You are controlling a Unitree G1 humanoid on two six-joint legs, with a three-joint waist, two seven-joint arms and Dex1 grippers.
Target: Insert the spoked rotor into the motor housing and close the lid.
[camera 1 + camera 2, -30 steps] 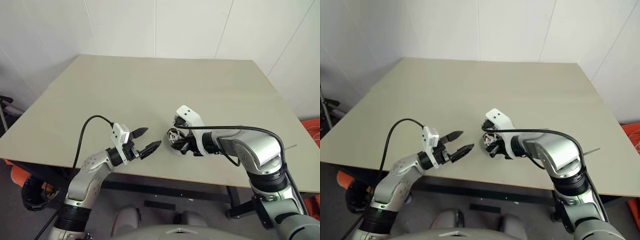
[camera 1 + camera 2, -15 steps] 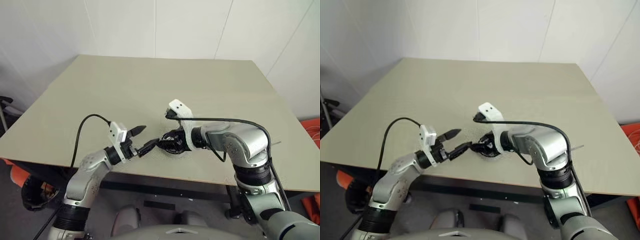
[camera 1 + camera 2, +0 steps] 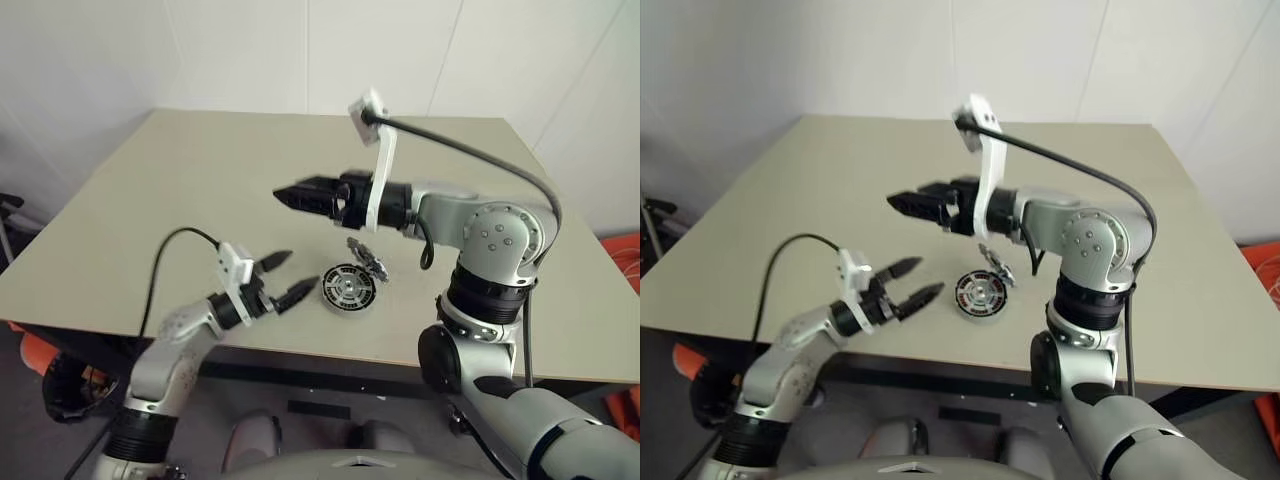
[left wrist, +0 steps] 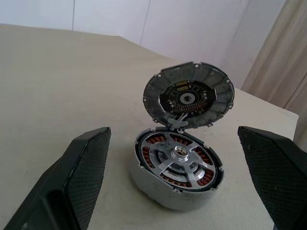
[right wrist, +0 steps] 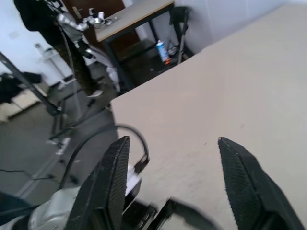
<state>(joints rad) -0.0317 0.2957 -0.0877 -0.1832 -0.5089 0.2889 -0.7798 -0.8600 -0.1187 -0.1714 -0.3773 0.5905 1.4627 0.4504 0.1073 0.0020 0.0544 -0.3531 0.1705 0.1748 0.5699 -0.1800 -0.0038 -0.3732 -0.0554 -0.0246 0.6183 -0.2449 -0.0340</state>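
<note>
On our beige table [image 3: 200, 180] the copper-wound round motor housing [image 4: 175, 175] holds the silver-spoked rotor [image 4: 176, 158], its ribbed grey lid [image 4: 189, 95] propped open for closing, while our left gripper [image 3: 284, 279] and right gripper [image 5: 172, 187] are both spread, empty.

The wide beige bench [image 3: 200, 190] lies bare to the far side, left and right. The only things standing on it sit near its front edge: the round silver motor housing with copper-orange windings [image 4: 175, 170], with the silver-spoked rotor [image 4: 176, 158] seated inside, and its ribbed grey lid [image 4: 189, 95] tilted upright at the far right rim. From the left the housing is unobstructed, the left hand [image 3: 285, 280] just beside it, fingers spread. Above, the right hand [image 3: 300, 197] hangs high with parted fingers, leaving room beneath it.
</note>
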